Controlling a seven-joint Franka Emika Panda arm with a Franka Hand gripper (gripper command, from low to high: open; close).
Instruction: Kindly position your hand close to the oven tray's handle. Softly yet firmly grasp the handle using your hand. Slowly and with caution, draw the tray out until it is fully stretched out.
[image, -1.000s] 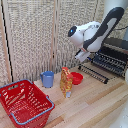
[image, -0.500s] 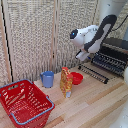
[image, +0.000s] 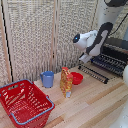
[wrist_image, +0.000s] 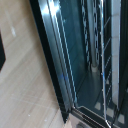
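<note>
The oven tray (image: 111, 64) sits just beyond your hand (image: 84, 57), drawn partly out of the oven (image: 119, 46). Whether the fingers are spread, you cannot tell. Descend crooked and you may miss the handle (image: 93, 73), catching the bars.

the hand (image: 85, 56) is blurred and partly behind the arm, so how its fingers stand cannot be seen. the oven (image: 118, 46) is cut off by the exterior view's right edge. the oven tray (image: 111, 63) has bars too fine to separate; its handle (image: 92, 73) is only a thin dark line. in the wrist view the hand is out of frame.
</note>
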